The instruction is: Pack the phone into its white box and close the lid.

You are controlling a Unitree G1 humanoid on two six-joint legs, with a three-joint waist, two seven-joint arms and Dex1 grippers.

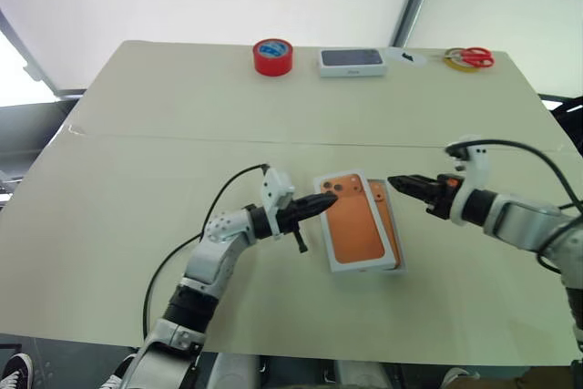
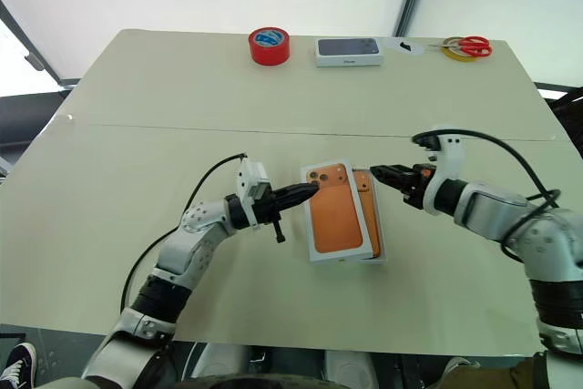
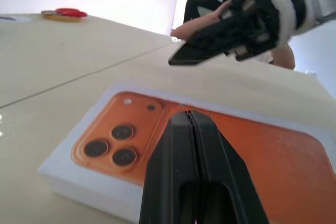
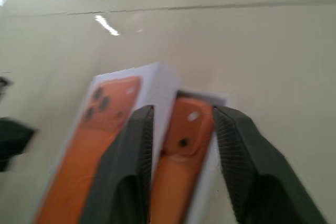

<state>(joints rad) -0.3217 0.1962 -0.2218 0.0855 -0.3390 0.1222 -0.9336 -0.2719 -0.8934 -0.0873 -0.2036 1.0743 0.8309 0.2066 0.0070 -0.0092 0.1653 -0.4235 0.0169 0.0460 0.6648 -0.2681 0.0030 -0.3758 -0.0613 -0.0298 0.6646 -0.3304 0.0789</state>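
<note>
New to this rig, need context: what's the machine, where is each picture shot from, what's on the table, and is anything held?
It's a humanoid robot with two arms, each ending in two black fingers. Two pictures come from its head, looking down. The other two come from a camera on each wrist. On the table, the lid, printed with an orange phone, lies offset over the white box holding the phone. At the far edge are red tape, a dark-topped box and scissors. The left fingers, shut, are at the lid's edge. The right fingers, apart, hover nearby. Nothing is held.
</note>
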